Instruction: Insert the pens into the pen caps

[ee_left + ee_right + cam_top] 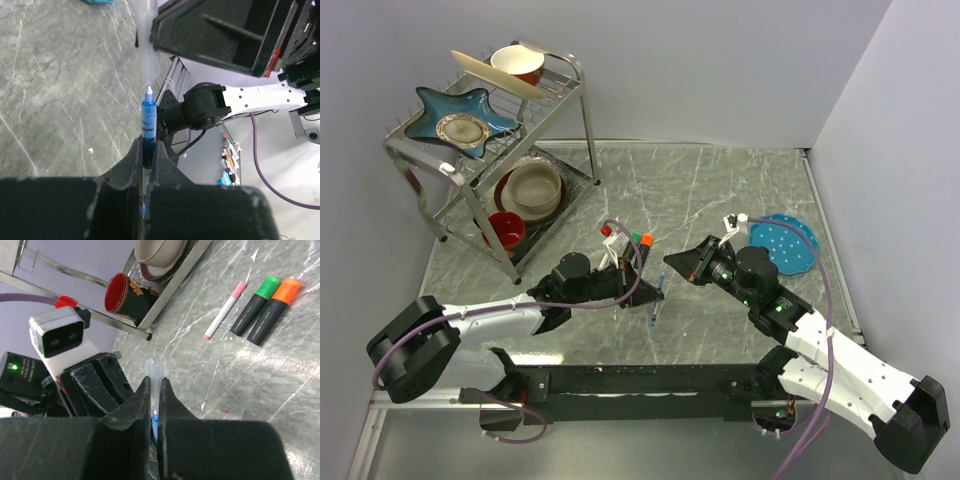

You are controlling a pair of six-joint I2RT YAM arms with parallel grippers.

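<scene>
The left gripper (145, 150) is shut tight on the blue pen (148, 117), with the pen's tip sticking out. The right gripper (155, 386) pinches a clear cap (154, 371), held right by that tip. On the table (280, 390) a green-capped marker (254, 306) and an orange-capped marker (274, 311) lie touching, with a pink pen (225, 310) near them. A dish rack (165, 295) with a red cup (122, 294) stands behind.

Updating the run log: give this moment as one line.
left gripper: shut on blue pen | right gripper: shut on clear cap | pen tip at cap mouth, unseated | table: green highlighter, orange highlighter, pink pen
</scene>
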